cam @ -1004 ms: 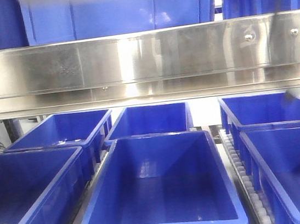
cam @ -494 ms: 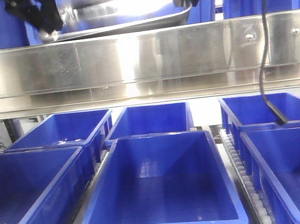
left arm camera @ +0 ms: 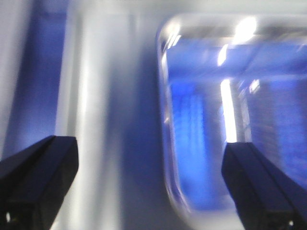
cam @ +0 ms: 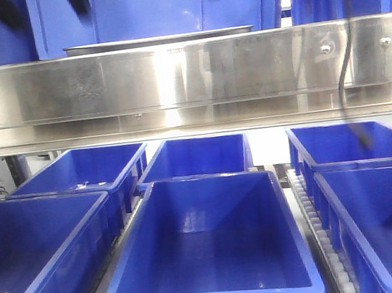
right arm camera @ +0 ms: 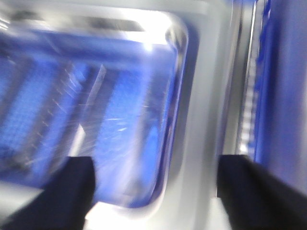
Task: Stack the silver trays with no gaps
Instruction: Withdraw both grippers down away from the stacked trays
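A silver tray (cam: 159,40) lies flat on the upper shelf; from the front only its thin rim shows above the steel rail. Whether more than one tray lies there cannot be told. In the left wrist view my left gripper (left arm camera: 151,184) is open above the tray's left rim (left arm camera: 165,120), one finger (left arm camera: 38,177) over the shelf and the other over the pan. In the right wrist view my right gripper (right arm camera: 156,191) is open over the tray's right rim (right arm camera: 178,115). Neither holds anything. Both wrist views are motion-blurred.
A long brushed-steel shelf rail (cam: 187,82) crosses the front view. A blue bin (cam: 149,12) stands behind the tray. Several open blue bins (cam: 208,239) fill the lower level, with a roller track (cam: 315,225) between them. A black cable (cam: 347,69) hangs at right.
Half a second ago both grippers held the tray tilted above the rail. It now lies flat on the shelf, and both grippers have let go and risen away.
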